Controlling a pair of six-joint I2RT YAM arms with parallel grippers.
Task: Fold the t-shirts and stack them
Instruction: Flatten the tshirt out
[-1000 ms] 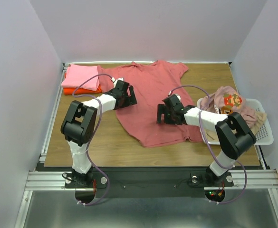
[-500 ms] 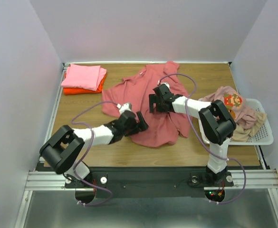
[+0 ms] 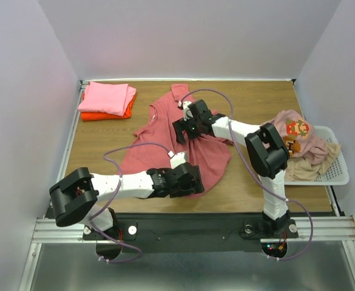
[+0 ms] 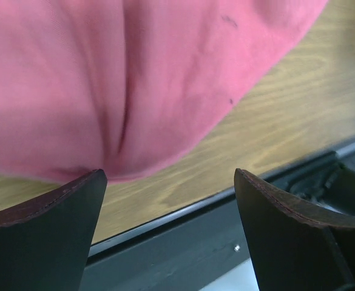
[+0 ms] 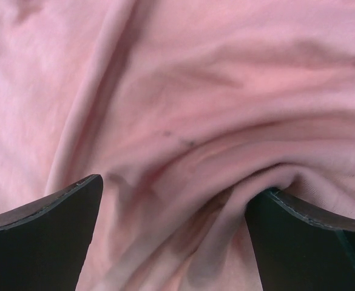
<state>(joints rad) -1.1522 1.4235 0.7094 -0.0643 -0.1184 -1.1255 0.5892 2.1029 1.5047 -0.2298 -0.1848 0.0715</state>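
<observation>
A rose-red t-shirt lies rumpled in a diagonal strip across the middle of the table. My left gripper is at its near hem, low over the table. In the left wrist view the jaws stand open with nothing between them, and the hem lies just beyond the fingertips. My right gripper rests on the shirt's upper half, open, straddling a ridge of wrinkled cloth. A folded light pink shirt sits on a folded orange one at the far left.
A white mesh basket at the right edge holds a pale pink shirt with a pixel print and a beige one. The black front rail runs just below the left gripper. Walls close in the table on three sides.
The left gripper swept from the shirt's far left side down to its near hem. The right gripper moved up and left across the shirt. The shirt turned and bunched into a narrower diagonal.
</observation>
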